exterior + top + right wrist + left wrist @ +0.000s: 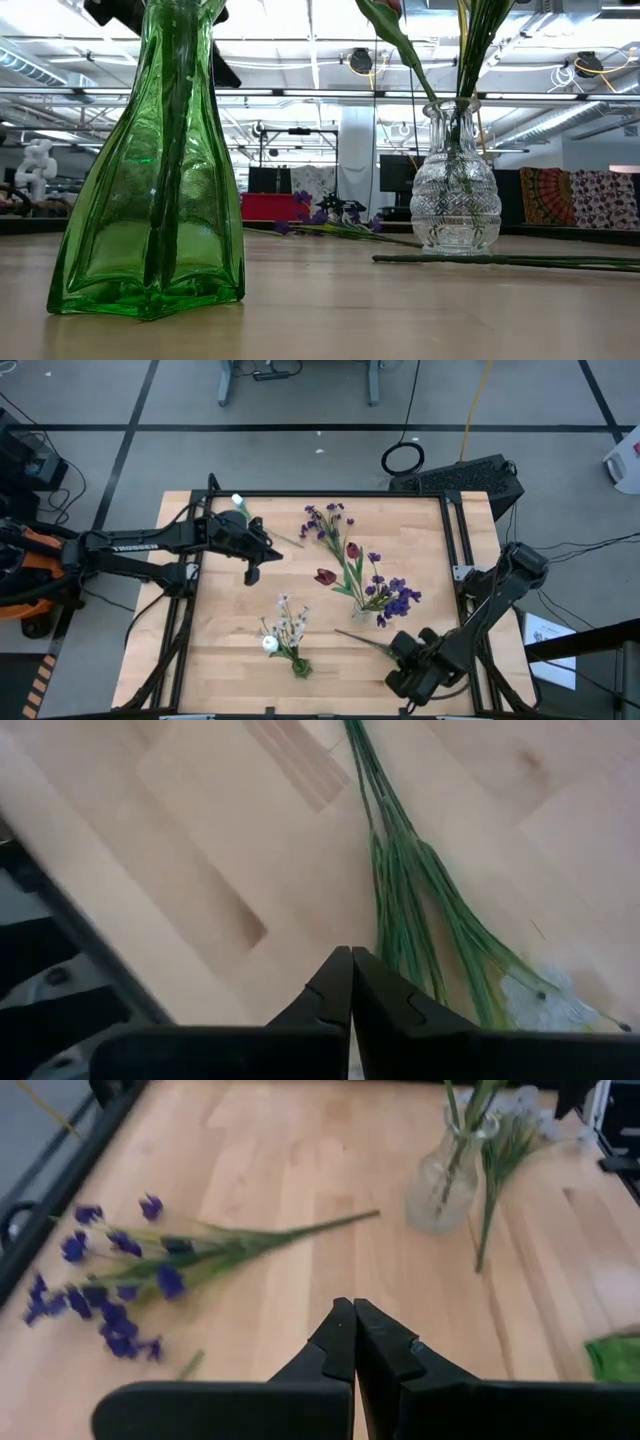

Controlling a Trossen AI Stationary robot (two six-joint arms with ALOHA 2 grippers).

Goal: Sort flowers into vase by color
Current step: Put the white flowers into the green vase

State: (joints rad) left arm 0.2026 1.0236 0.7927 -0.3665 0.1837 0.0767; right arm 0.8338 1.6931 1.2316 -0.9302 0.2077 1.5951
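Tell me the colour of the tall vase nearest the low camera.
Green glass vase, see-through; it shows best in the low view.

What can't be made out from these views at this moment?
- Green vase: its top is cut off by the low view's upper edge, so its mouth and blooms are hidden.
- Clear vase: its flower heads run off the same edge.
- Right hand: shut; the green stems are cut off by the right wrist view's edge.

Two vases (457, 190) are set on the table (230, 630), flowers (370, 585) placed in each; a loose stem (322, 522) lies behind.
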